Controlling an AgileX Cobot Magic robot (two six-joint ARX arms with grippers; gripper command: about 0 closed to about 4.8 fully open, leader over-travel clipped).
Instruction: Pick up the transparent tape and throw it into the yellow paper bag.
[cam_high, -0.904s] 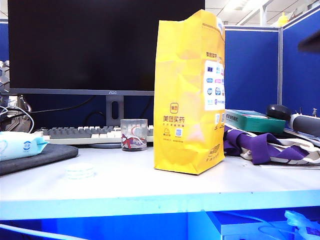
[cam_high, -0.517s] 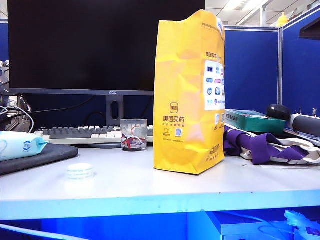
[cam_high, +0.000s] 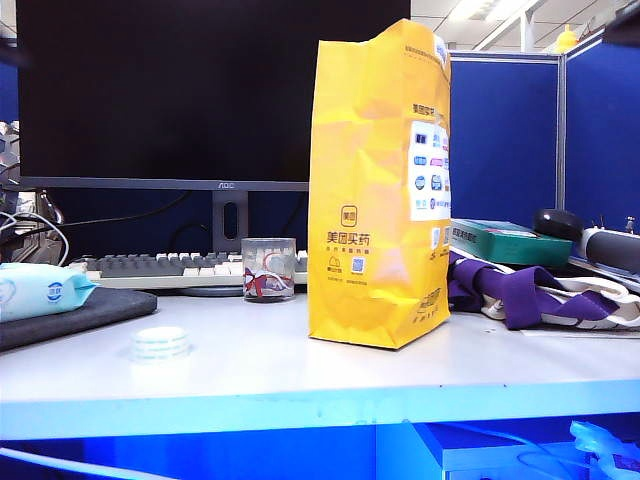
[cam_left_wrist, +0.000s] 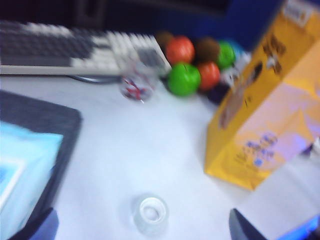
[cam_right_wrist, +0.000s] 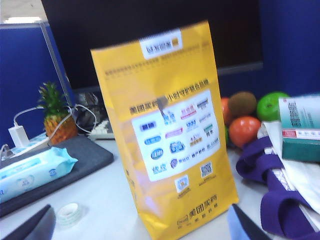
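The transparent tape (cam_high: 162, 343) lies flat on the white table, near its front edge and left of the yellow paper bag (cam_high: 378, 190), which stands upright. In the left wrist view the blurred tape (cam_left_wrist: 150, 214) sits on the table between the spread fingers of my left gripper (cam_left_wrist: 142, 231), which hangs open above it; the bag (cam_left_wrist: 265, 115) is off to one side. My right gripper (cam_right_wrist: 140, 229) is open too and faces the bag (cam_right_wrist: 170, 135), with the tape (cam_right_wrist: 69, 214) close to one finger. Neither gripper holds anything.
A glass cup (cam_high: 268, 270) with red bits stands in front of a keyboard (cam_high: 150, 268) and a black monitor. A wipes pack (cam_high: 35, 290) rests on a dark pad. A purple-white cloth bag (cam_high: 530, 295) and a green box (cam_high: 510, 240) lie right of the yellow bag. Fruit (cam_left_wrist: 184, 80) sits behind.
A dark shape at the right edge of the exterior view has risen to the top corner. The bag has not moved, and the tape stays at its spot.
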